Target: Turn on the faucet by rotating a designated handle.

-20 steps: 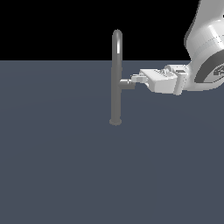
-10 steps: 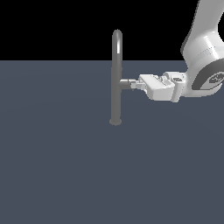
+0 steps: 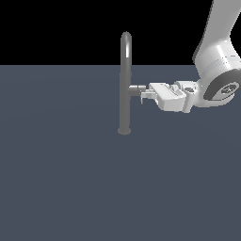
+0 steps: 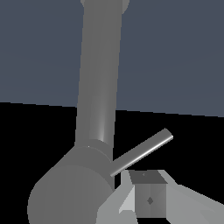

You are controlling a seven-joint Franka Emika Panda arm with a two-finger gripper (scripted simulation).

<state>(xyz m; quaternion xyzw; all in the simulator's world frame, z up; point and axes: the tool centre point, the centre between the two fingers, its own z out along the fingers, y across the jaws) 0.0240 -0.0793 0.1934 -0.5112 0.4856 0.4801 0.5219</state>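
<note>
My white hand (image 3: pixel 145 95) sits at three o'clock of the tall grey arched metal faucet (image 3: pixel 125 84), beside its thin grey lever handle (image 4: pixel 142 152); whether it is spread I cannot tell.

The faucet (image 3: pixel 125 84) looks like smooth grey metal with a soft sheen, as does its handle (image 4: pixel 142 152). The gripper (image 3: pixel 146 95) beside it is glossy white plastic. The desk (image 3: pixel 61 179) is matt slate-blue, smooth.

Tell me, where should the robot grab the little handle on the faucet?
Probably by the free end of the handle, coming in from the stub's side, where the tool already sits. The thin rod sticks out clear of the faucet pipe, leaving room around it.
</note>
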